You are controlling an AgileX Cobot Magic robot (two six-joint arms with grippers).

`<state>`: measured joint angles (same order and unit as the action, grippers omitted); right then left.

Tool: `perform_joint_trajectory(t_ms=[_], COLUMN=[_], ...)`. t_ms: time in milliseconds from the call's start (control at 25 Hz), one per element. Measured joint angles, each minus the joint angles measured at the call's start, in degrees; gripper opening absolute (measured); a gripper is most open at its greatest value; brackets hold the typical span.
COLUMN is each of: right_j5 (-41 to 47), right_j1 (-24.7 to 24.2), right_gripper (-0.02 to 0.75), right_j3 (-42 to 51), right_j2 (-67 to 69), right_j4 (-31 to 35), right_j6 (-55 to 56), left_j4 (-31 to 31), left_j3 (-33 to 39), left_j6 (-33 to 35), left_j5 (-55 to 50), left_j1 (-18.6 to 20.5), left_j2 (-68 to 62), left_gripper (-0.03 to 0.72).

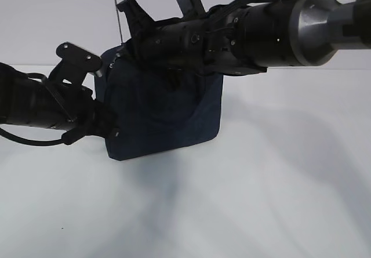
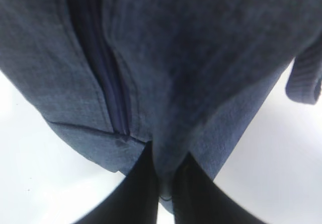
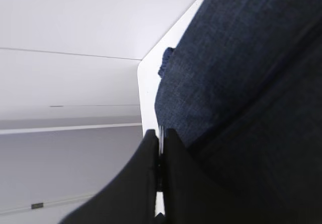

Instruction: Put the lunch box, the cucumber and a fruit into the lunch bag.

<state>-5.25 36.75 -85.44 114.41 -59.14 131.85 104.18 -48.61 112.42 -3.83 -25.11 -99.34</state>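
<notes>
The lunch bag [image 1: 165, 116] stands on the white table [image 1: 278, 182], right in front of both arms. The left gripper [image 2: 166, 183] pinches a fold of bag cloth at its corner, beside the zipper [image 2: 108, 78]. The right gripper [image 3: 160, 168], reaching across the top, is squeezed on something thin and silvery, likely the zipper pull. The zipper runs away from the left gripper.

Boxy dark navy lunch bag [image 1: 168, 116], upright on white table, zipper [image 2: 108, 78] closed

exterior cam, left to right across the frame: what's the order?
left arm → lunch bag → right arm's black wrist section, reaching in from the right over the bag. Bare white table fills the rest.
</notes>
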Motion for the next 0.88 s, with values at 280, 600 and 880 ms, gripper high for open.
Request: perform_joint_trajectory(t_ms=[280, 600, 880], right_j5=[1.0, 1.0, -0.4], right_j1=[0.0, 0.0, 0.0], right_gripper=[0.02, 0.02, 0.02], right_j3=[0.0, 0.0, 0.0], right_j2=[0.0, 0.0, 0.0], right_j4=[0.1, 0.2, 0.2], right_j6=[9.1, 18.1, 22.2], left_j4=[0.0, 0.0, 0.0], left_j3=[-0.1, -0.1, -0.1], left_j6=[0.0, 0.1, 0.1], left_j5=[1.2, 1.9, 4.3], left_j1=[-0.1, -0.1, -0.1], left_j2=[0.0, 0.1, 0.1], left_gripper=[0.014, 0.014, 0.014])
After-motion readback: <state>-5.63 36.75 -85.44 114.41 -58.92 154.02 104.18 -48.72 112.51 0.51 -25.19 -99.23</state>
